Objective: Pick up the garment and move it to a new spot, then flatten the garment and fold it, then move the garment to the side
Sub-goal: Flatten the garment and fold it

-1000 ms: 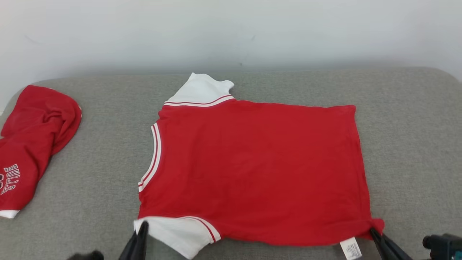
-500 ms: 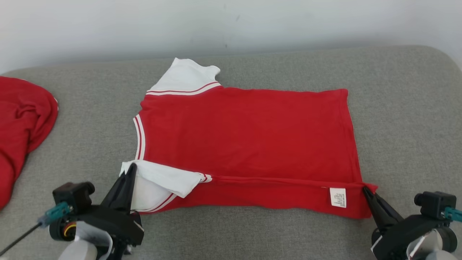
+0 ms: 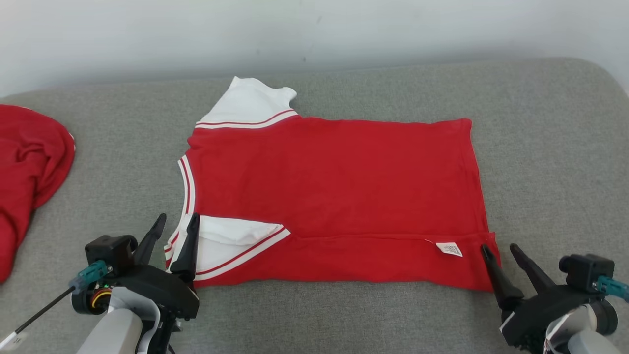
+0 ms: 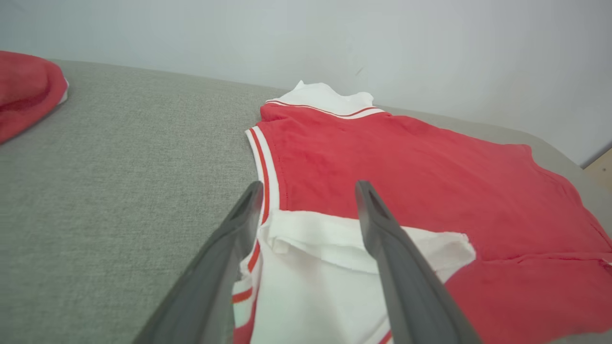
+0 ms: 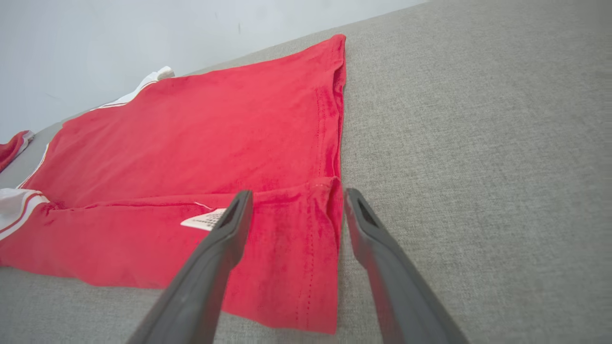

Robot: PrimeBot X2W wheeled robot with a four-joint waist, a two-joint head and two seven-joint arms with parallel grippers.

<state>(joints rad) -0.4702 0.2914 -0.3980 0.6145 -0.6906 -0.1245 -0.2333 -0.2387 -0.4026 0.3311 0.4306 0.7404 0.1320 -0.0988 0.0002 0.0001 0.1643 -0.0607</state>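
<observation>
Garment (image 3: 334, 187) is laid crosswise at the fingertips of left gripper (image 3: 178, 217) and right gripper (image 3: 499, 248), both spread wide, nothing grasped

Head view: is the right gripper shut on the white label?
No, the right gripper stands open, and the white label lies apart from its fingers.

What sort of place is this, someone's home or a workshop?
Probably a bare test room rather than a lived-in home: a grey padded surface against a blank white wall, with a red shirt spread flat and another red garment heaped at its left end.
</observation>
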